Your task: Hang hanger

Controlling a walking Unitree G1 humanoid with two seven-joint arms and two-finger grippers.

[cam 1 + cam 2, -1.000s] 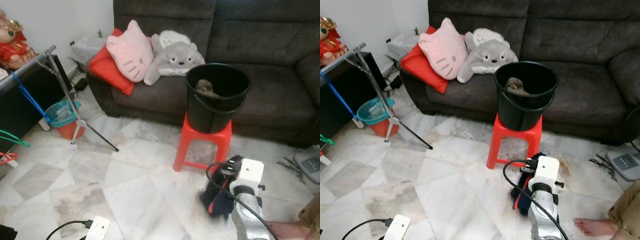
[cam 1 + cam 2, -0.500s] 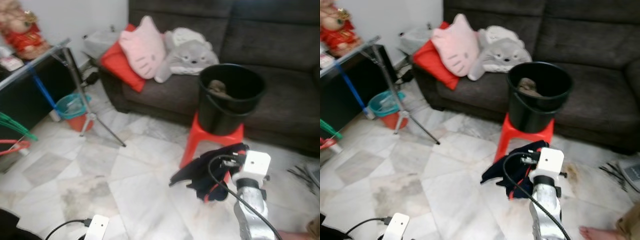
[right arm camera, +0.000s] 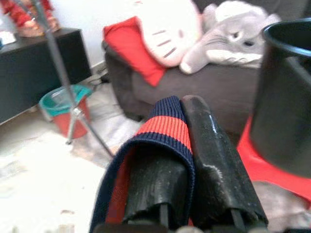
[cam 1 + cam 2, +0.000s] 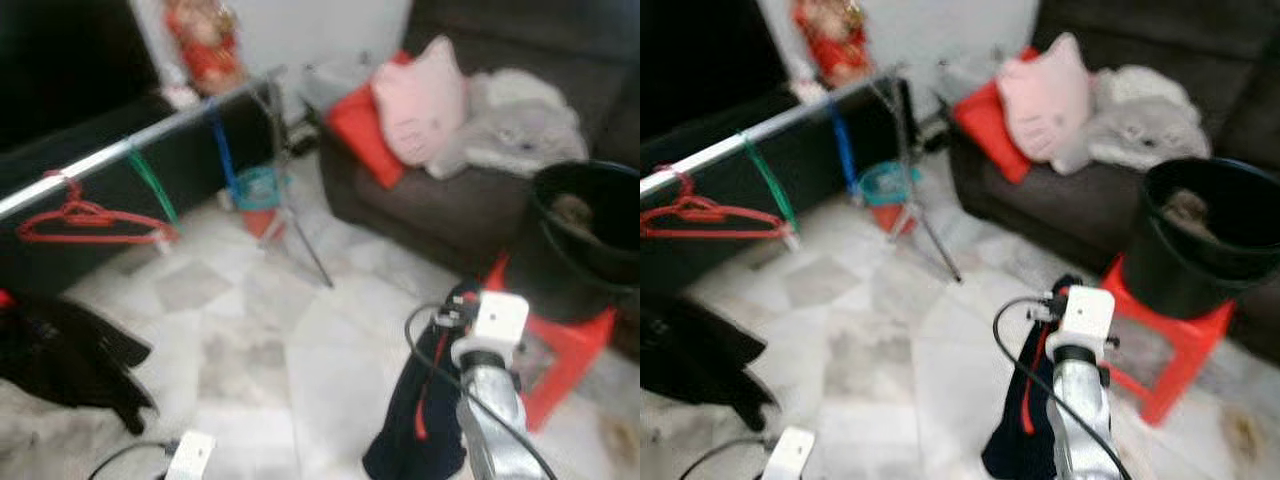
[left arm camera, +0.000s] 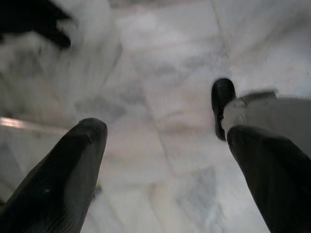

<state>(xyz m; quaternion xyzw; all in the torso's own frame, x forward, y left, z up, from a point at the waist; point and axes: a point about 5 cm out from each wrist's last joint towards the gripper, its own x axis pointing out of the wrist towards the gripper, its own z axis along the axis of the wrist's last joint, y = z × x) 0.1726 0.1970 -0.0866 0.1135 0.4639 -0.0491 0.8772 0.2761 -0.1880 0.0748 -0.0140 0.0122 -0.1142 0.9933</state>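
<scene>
Over bare marble floor, right end effector clamped on navy garment, left end effector apart, red hanger on rail.

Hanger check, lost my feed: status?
Right end effector shut on navy garment. Left end effector open, idle. Red hanger on rail. Path clear.

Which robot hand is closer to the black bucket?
The right. The right end effector, shut on a navy garment, is just beside the black bucket on its red stool. The left end effector hangs open over the floor, farther off.
</scene>
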